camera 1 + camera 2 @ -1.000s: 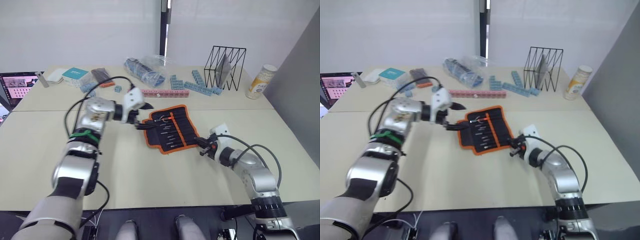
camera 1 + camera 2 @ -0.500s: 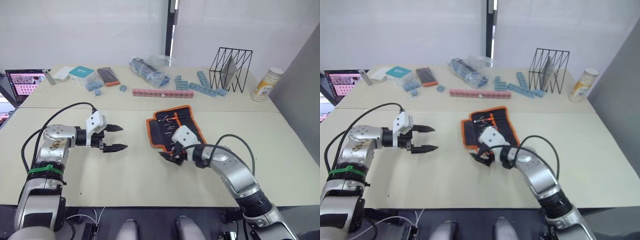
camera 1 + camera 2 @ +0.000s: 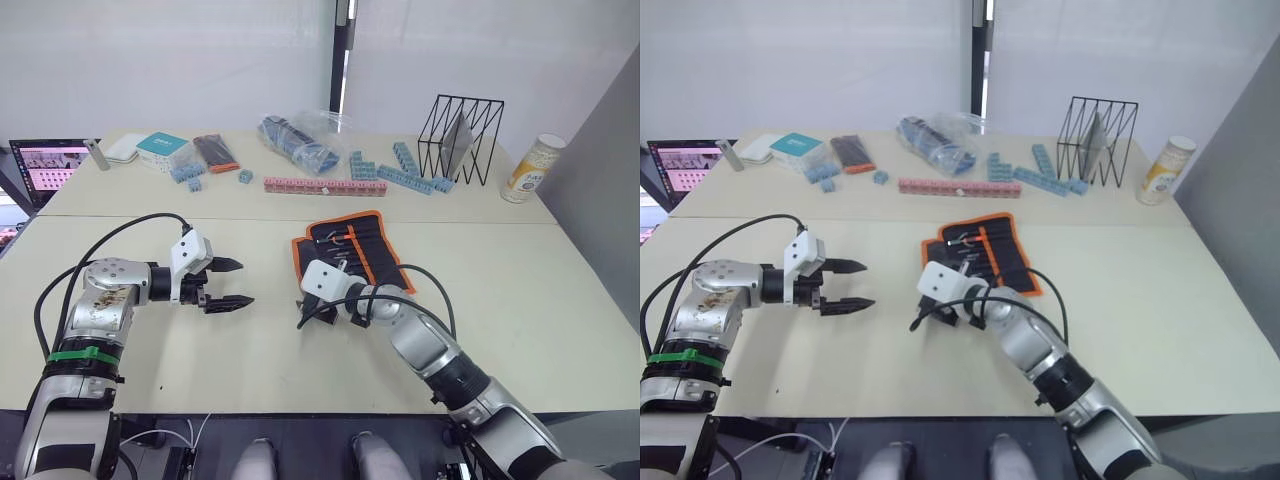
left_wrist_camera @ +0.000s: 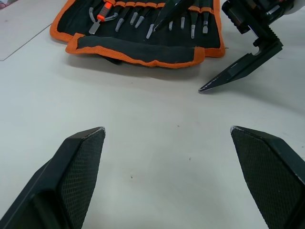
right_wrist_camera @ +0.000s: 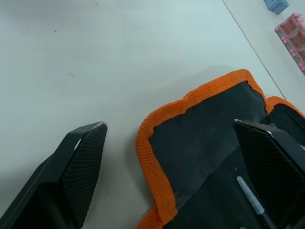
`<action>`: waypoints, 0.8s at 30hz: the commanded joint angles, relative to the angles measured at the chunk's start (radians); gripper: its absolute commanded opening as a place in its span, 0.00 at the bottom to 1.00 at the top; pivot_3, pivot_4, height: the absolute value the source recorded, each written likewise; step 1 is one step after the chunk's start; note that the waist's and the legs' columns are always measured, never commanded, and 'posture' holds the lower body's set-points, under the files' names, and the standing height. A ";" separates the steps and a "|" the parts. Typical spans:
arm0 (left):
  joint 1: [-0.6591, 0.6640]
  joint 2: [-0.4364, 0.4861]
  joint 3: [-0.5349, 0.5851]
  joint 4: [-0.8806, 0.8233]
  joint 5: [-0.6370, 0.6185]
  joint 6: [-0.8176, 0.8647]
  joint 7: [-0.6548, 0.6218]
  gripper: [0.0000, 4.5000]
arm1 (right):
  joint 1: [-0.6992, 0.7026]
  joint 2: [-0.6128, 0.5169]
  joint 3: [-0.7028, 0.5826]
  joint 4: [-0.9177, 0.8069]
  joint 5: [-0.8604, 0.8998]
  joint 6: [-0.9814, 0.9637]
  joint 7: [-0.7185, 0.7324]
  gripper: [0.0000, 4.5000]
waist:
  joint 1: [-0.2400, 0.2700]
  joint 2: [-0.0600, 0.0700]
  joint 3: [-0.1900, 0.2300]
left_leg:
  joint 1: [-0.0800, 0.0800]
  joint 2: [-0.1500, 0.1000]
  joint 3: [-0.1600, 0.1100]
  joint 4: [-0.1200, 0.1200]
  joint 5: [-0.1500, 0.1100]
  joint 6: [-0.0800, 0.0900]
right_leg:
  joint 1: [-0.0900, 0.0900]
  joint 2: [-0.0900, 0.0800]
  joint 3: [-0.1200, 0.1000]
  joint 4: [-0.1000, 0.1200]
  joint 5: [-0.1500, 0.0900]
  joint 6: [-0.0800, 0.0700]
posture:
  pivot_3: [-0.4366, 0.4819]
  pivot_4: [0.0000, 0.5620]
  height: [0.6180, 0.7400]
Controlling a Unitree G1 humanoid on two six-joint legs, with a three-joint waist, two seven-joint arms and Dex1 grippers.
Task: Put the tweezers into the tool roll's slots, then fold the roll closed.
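- Near the desk's [image 3: 560, 290] middle lies the roll [image 3: 345, 252], open, tools in its slots [image 4: 157, 21], long axis running away from the robot.
- Right gripper [image 3: 312, 310] sits at the roll's near corner, jaws wide apart and empty, straddling the orange edge.
- Left gripper [image 3: 232, 284] hovers well to the left, jaws open, empty, pointing at the roll.
- Right arm is nearer; folding looks next.
- Desk around the roll is bare; clutter sits far back.

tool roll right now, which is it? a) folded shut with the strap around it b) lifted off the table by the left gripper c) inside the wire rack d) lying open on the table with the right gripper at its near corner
d: the tool roll lies open on the table with tools showing in its slots, and the right gripper straddles its near orange-trimmed corner with fingers apart.
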 commanded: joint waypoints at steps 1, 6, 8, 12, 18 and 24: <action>0.001 0.018 0.010 -0.031 -0.009 -0.019 0.010 1.00 | -0.005 0.015 -0.020 0.001 -0.023 -0.014 -0.011 0.88 | 0.000 0.000 0.000 | 0.000 0.000 0.000 0.000 0.000 0.000 | 0.000 0.000 0.000 0.000 0.000 0.000 | 0.48 0.27 1.00; -0.009 0.023 -0.040 0.013 0.054 -0.085 0.014 1.00 | 0.013 0.011 -0.003 0.002 -0.058 -0.036 -0.009 0.53 | 0.000 0.000 0.000 | 0.000 0.000 0.000 0.000 0.000 0.000 | 0.000 0.000 0.000 0.000 0.000 0.000 | 0.48 0.27 1.00; -0.028 0.017 -0.055 0.040 0.070 -0.111 0.013 1.00 | 0.015 0.012 -0.004 -0.002 -0.070 -0.040 -0.006 0.37 | 0.000 0.000 0.000 | 0.000 0.000 0.000 0.000 0.000 0.000 | 0.000 0.000 0.000 0.000 0.000 0.000 | 0.48 0.27 1.00; -0.078 -0.004 -0.084 0.110 0.100 -0.179 0.022 1.00 | 0.028 0.006 -0.014 -0.026 -0.077 -0.029 0.016 0.06 | 0.002 0.000 0.000 | 0.000 0.000 0.000 0.000 0.000 0.000 | 0.000 0.000 0.000 0.000 0.000 0.000 | 0.48 0.27 1.00; -0.194 -0.061 -0.121 0.256 0.144 -0.306 0.042 1.00 | 0.084 -0.013 -0.051 -0.115 -0.044 0.003 0.064 0.00 | 0.006 0.000 0.000 | -0.001 0.000 0.000 0.000 0.000 0.000 | 0.000 0.000 0.000 0.000 0.000 0.000 | 0.48 0.27 1.00; -0.293 -0.127 -0.199 0.404 0.245 -0.503 0.081 1.00 | 0.215 -0.085 -0.140 -0.306 0.135 0.080 0.236 0.00 | 0.006 0.000 0.000 | -0.001 0.000 0.000 0.000 0.000 0.000 | 0.000 0.000 0.000 -0.001 0.000 0.001 | 0.48 0.27 1.00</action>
